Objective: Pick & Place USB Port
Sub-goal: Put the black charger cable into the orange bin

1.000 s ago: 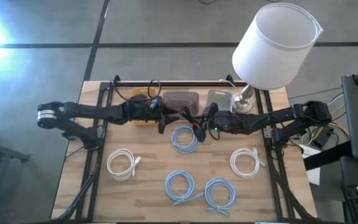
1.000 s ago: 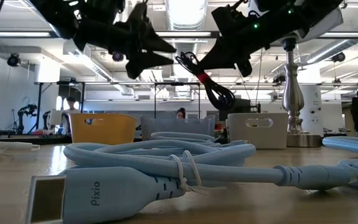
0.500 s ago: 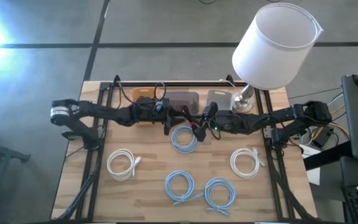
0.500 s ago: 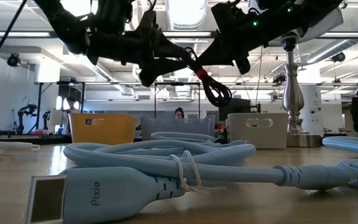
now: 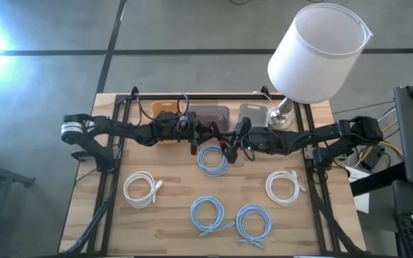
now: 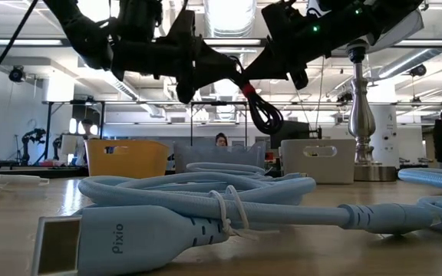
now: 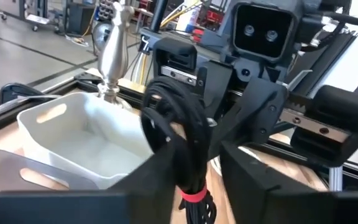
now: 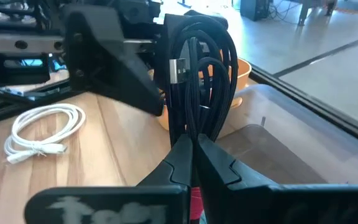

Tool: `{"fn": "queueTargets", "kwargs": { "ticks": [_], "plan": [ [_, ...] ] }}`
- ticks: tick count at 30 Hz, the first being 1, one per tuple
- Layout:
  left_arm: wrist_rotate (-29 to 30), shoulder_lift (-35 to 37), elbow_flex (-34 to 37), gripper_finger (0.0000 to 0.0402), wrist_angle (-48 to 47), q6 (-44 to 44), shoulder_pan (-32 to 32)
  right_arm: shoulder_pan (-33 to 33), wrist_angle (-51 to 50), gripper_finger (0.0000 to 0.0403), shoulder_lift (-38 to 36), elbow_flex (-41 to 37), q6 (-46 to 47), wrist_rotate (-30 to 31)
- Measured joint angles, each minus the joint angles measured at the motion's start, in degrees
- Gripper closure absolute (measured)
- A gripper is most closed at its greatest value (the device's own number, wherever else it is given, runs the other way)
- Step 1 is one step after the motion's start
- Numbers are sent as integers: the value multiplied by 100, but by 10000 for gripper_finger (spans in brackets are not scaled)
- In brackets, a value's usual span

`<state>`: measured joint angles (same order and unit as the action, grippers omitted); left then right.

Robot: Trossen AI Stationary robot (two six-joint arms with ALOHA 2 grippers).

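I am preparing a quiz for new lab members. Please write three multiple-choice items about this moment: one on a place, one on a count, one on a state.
1. Where is the black cable bundle?
A. lying in the yellow bin
B. held in the air between the two hands
C. beside the lamp base

2. How many light blue cable coils lie on the table?
A. three
B. one
C. five

3. What is the state of the right hand?
A. open and empty
B. shut on the black cable bundle
C. resting on the table

Answers: 1 B, the low view shows it hanging above the table; 2 A, the high view shows three blue coils beside two white ones; 3 B, the right wrist view shows its fingers pinching the bundle.
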<state>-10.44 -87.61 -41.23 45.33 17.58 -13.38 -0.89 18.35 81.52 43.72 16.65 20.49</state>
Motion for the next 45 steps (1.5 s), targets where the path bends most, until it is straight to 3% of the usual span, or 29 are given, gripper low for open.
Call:
{"fn": "queueTargets", "kwargs": {
  "ticks": [7,16,25,28,31,36,39,45],
  "plan": [
    [40,0,17,380,-62,0,4,-2,-69,393,0,0,-84,9],
    [160,0,26,362,-384,85,10,24,-504,351,0,2,-81,-122],
    [141,401,30,378,-1087,536,-61,183,-725,313,0,2,-11,-137],
    [154,948,-26,373,-1985,654,-217,255,-860,306,0,2,177,-153],
    [311,1553,-215,372,-3465,649,-394,309,-878,302,0,2,227,-152],
    [1270,2485,-615,372,-5529,547,-678,315,-876,302,0,2,245,-149],
    [1760,2892,-770,370,-6109,508,-839,315,-875,304,0,2,245,-147],
    [1958,3364,-1010,370,-6857,506,-1223,315,-874,302,0,2,245,-134]
  ]
}}
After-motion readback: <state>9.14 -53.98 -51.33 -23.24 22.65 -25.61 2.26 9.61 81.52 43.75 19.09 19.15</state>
